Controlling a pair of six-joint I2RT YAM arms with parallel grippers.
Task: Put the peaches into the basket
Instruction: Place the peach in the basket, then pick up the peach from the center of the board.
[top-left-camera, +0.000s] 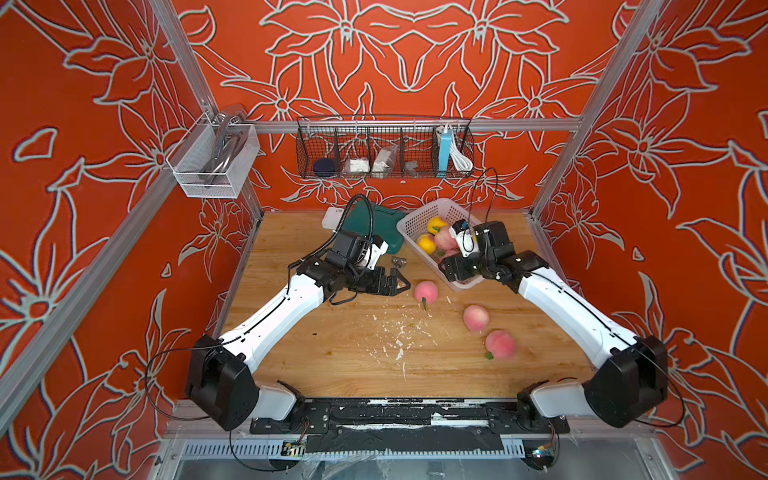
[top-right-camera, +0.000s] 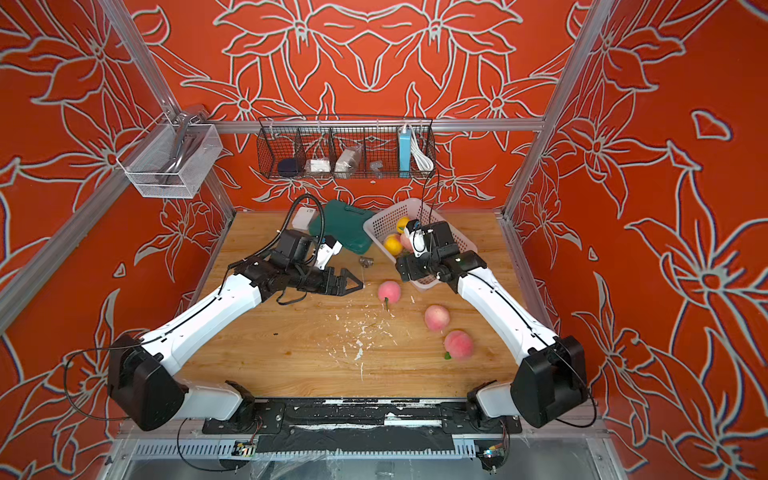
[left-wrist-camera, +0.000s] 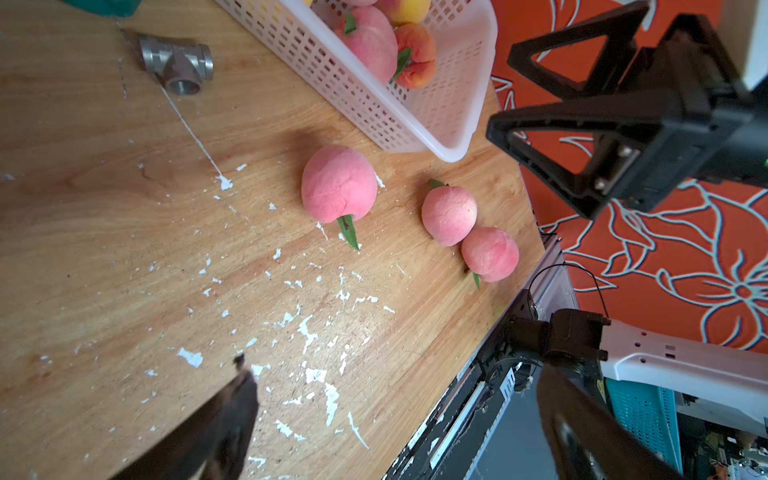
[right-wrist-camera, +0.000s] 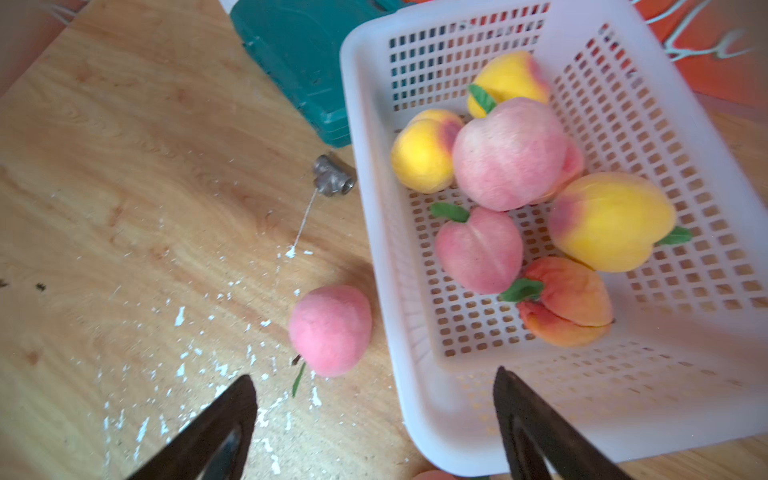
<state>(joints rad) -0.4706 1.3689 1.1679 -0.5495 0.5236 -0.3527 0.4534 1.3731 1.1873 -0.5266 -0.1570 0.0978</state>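
Fingers (right-wrist-camera: 224, 424) of R gripper (right-wrist-camera: 374, 374) apart, empty, over basket (right-wrist-camera: 353, 104) at 1 o'clock on table (top-left-camera: 332, 353). L gripper (top-left-camera: 397, 284) also apart. Mid-load: 3 peaches (top-left-camera: 476, 318) loose. Next, prob: R straddles nearest peach (top-left-camera: 426, 292), at its 3 o'clock. Peach round, leaf to 6; basket axis approx 10–4.

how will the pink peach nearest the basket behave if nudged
Likely to roll: the pink peach is round and rests free on the flat wooden table. Its matte, fuzzy-looking skin probably grips well. Its small leaf looks thin and may bend.
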